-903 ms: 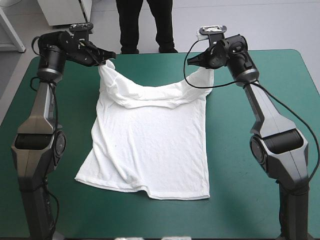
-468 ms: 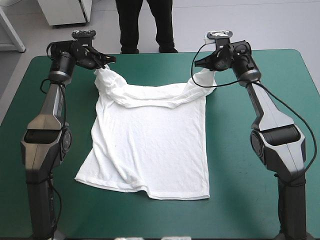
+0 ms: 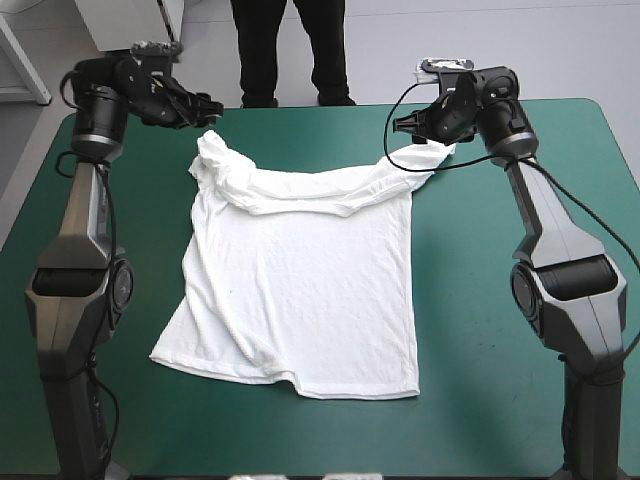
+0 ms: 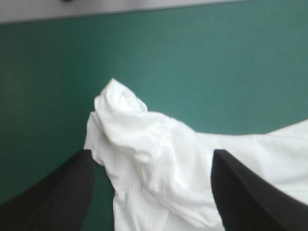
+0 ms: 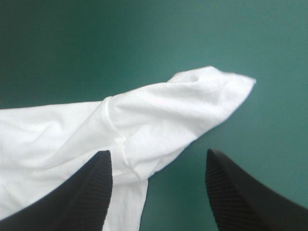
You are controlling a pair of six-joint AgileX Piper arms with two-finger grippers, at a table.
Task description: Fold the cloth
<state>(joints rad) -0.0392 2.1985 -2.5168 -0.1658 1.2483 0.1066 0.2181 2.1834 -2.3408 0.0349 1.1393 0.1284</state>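
Observation:
The white T-shirt point(image 3: 300, 290) lies spread on the teal-green cover, hem toward the near edge and collar toward the far edge. Its shoulder line is bunched into a curved ridge, and the left sleeve ends in a small heap. My left gripper point(image 3: 210, 108) hangs just above and beyond the left sleeve heap point(image 4: 130, 125), fingers open, nothing between them point(image 4: 151, 156). My right gripper point(image 3: 400, 122) hovers over the right sleeve point(image 5: 183, 101), which lies flat and pointed on the cover. It is open too, the sleeve below it rather than in its grip point(image 5: 158, 154).
The table's far edge point(image 3: 330, 106) runs close behind both grippers. Wide strips of teal-green cover point(image 3: 500, 300) show to the right and left of the shirt and along the near edge.
Both grippers were shut on the sleeves and holding them up. They have opened, the sleeves have dropped onto the table, and both grippers have drawn slightly outward.

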